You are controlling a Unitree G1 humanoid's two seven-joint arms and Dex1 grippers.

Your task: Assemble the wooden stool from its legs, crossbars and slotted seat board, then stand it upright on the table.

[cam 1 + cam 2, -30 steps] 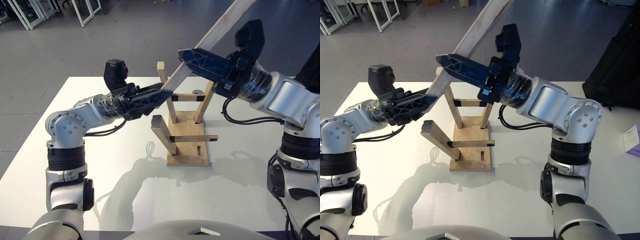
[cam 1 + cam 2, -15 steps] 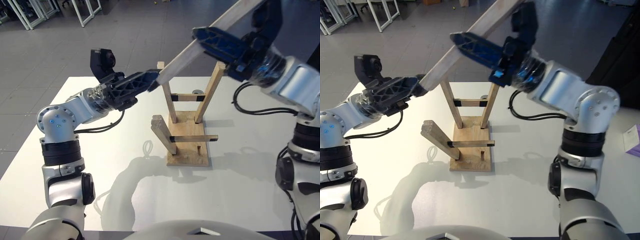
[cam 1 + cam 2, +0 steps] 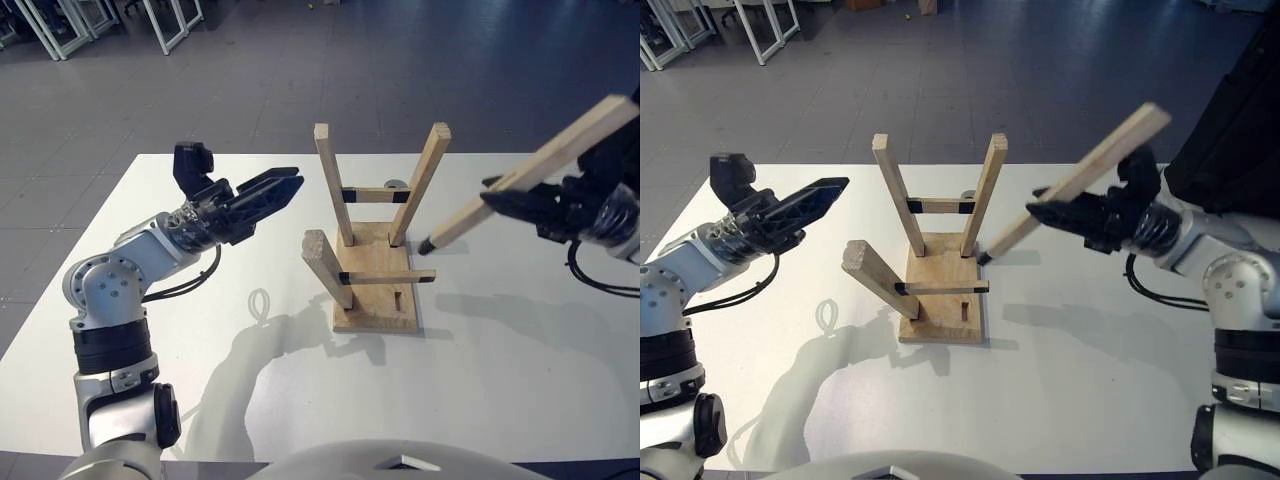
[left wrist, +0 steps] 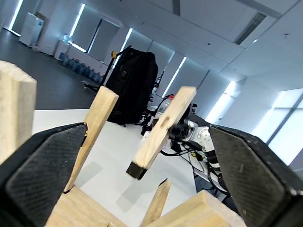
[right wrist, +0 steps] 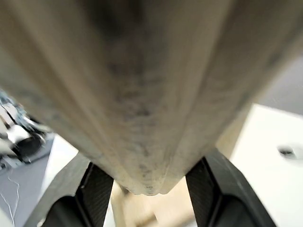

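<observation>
The slotted seat board point(image 3: 377, 308) lies flat on the white table. Two legs point(image 3: 328, 185) point(image 3: 428, 180) stand upright in it, joined by a crossbar point(image 3: 372, 195). A third leg point(image 3: 324, 266) leans out to the left with a crossbar point(image 3: 392, 277) reaching toward the board. My right gripper point(image 3: 497, 197) is shut on a loose fourth leg point(image 3: 1085, 183), held slanted to the right of the stool, its dark tip point(image 3: 426, 243) low beside the right upright. In the right wrist view this leg point(image 5: 142, 90) sits between the fingers point(image 5: 97, 191). My left gripper point(image 3: 292, 182) hangs open and empty, left of the stool.
A small round object point(image 3: 396, 183) lies on the table point(image 3: 500, 380) behind the stool. A purple item point(image 3: 1270, 280) sits at the table's right edge, and a black bag point(image 3: 1240, 90) stands beyond it. Bare tabletop lies in front of the board.
My right arm has swung the loose leg from high above the stool down to the right. My left gripper has come off the leg's lower end and drawn back left.
</observation>
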